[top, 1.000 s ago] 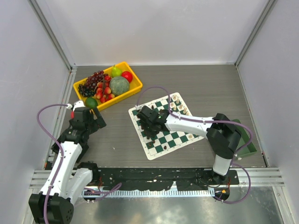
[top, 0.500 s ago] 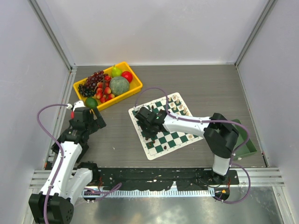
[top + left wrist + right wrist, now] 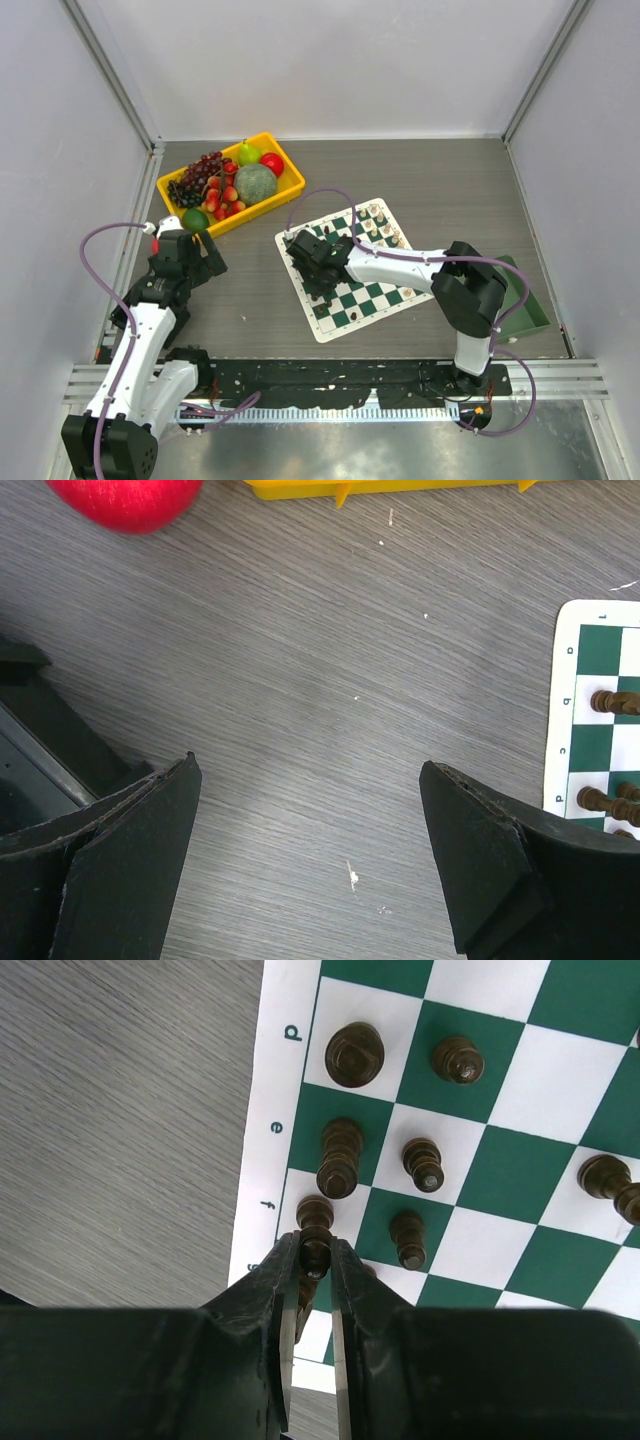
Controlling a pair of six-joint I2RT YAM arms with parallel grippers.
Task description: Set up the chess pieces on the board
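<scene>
The board (image 3: 352,268) lies askew on the grey surface (image 3: 450,180), just ahead of the right arm's base. A yellow tray of toy fruit (image 3: 260,210) sits well off to its far left. The right arm (image 3: 400,268) reaches across the board to its left edge. The left arm (image 3: 150,320) is apart from it, over bare surface left of the board. The left fingers (image 3: 140,830) are spread wide with nothing between them, and the board's lettered border, a few dark chess pieces (image 3: 608,702), a red fruit and the yellow tray's edge show around the rim of their view.

At the board's far corner cluster the cream pieces (image 3: 378,220). In the right wrist view, dark ones stand in two short lines along the lettered edge, d to f. The right fingers (image 3: 288,1265) are closed to a narrow slot around one dark piece (image 3: 315,1215) by the letter f, pinching its slim part from both sides. Its long axis runs in line with the fingers, pointing away from the wrist. Whether its foot rests on the square cannot be told. This looks like a placing step that falls to the right arm. The release should go straight apart, so the neighbour (image 3: 340,1158) just beside on e is not knocked.
</scene>
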